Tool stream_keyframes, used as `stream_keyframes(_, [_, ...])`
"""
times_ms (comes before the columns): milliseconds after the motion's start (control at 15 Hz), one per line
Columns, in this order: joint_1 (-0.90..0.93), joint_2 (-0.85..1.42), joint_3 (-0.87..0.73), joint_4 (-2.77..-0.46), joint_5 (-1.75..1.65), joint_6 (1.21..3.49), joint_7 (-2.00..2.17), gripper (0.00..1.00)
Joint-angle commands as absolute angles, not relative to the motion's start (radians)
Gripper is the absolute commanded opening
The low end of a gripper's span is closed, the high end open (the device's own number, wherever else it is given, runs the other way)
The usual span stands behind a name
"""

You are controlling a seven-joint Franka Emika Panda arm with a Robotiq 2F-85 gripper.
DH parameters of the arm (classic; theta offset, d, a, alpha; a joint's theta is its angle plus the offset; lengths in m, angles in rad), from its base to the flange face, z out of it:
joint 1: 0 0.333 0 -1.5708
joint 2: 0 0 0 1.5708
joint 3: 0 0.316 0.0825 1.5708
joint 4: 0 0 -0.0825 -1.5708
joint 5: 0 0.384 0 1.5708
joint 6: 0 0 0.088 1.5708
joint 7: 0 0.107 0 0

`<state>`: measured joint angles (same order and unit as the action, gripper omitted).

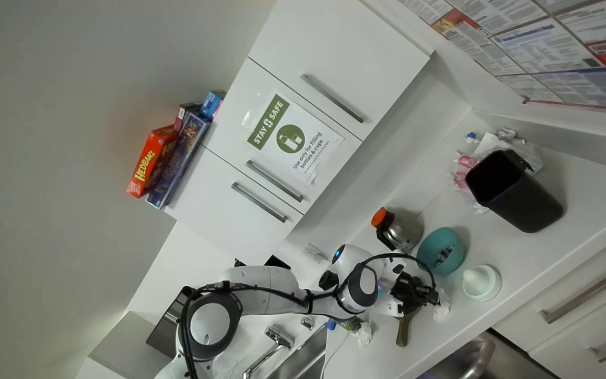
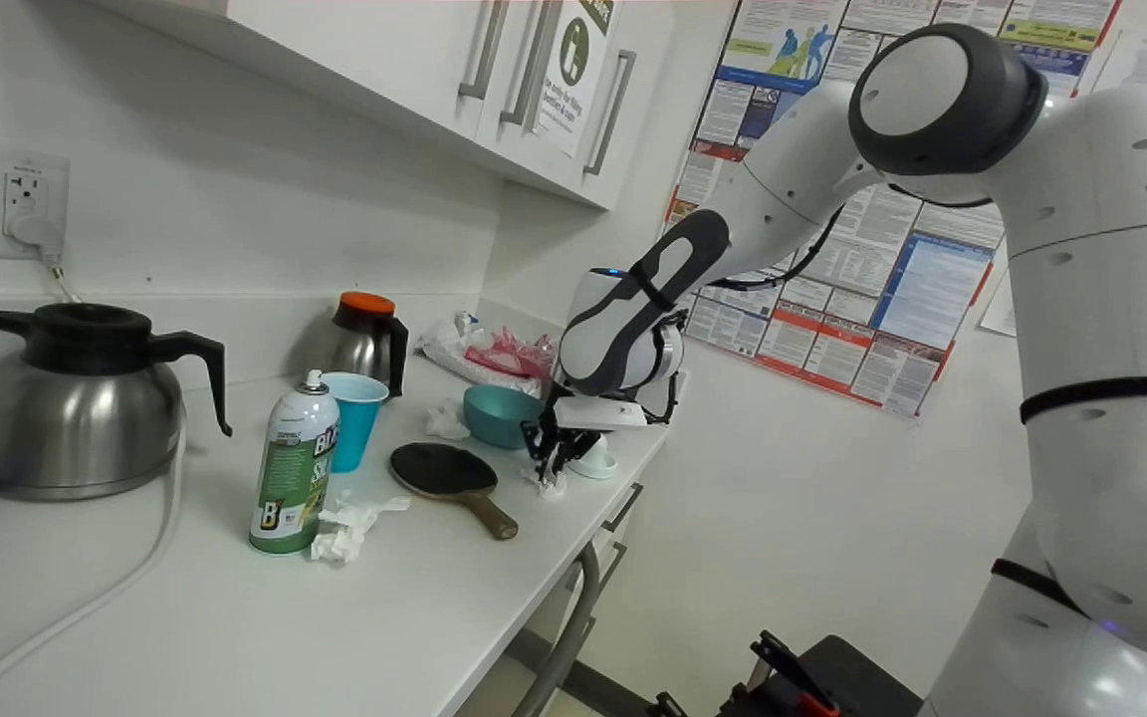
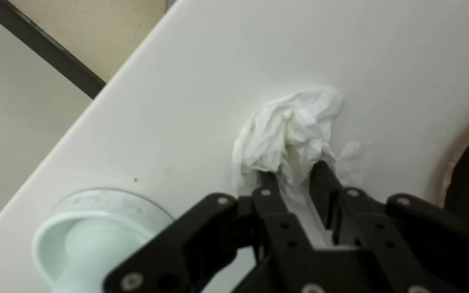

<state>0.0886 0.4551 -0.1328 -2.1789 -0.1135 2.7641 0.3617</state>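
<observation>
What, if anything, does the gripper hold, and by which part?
The gripper straddles one side of a crumpled white tissue; whether it grips cannot be told.

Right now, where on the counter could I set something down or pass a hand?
The widest bare patch of counter seems to lie between the cord, the spray can and the front edge. A hand might also pass between the bin and that edge. It's crowded around the gripper: tissue at its fingertips, pale cup, paddle and bowl close by.

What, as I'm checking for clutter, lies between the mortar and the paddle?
In the wrist view, a crumpled tissue, with the gripper at it.
</observation>
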Motion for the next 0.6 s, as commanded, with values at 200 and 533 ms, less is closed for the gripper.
stream_keyframes(200, [0.113,0.406,-0.15,-2.201,-0.096,2.731,0.381,0.0])
stream_keyframes(533, [0.167,0.247,-0.199,-2.288,-0.164,2.66,0.442,0.0])
